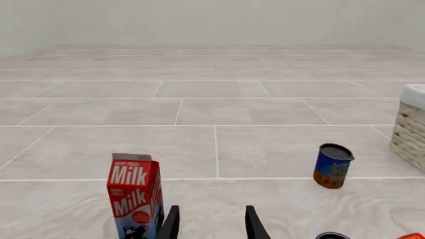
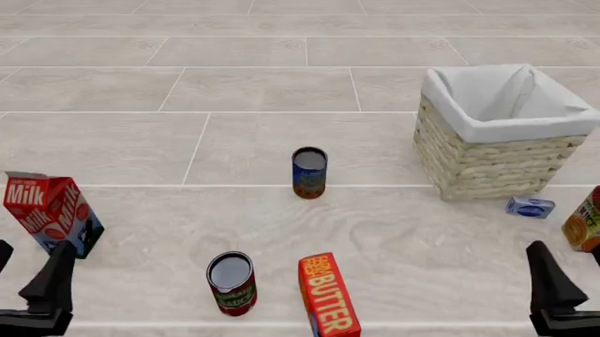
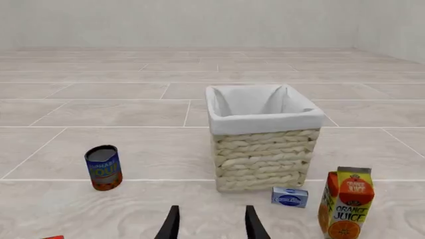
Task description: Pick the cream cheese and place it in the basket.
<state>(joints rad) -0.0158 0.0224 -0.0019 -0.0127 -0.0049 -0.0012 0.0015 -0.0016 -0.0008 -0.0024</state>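
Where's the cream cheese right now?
In the front view the cream cheese lies on the right, on the surface by the basket, near its front right corner, with the orange juice carton just beyond.

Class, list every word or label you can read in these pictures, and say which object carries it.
"Milk": milk carton, twice on its red side.
"BUTTER": butter box.
"ORANGE JUICE": juice carton.
Blue can, red can and cream cheese: labels too small or blurred to read.
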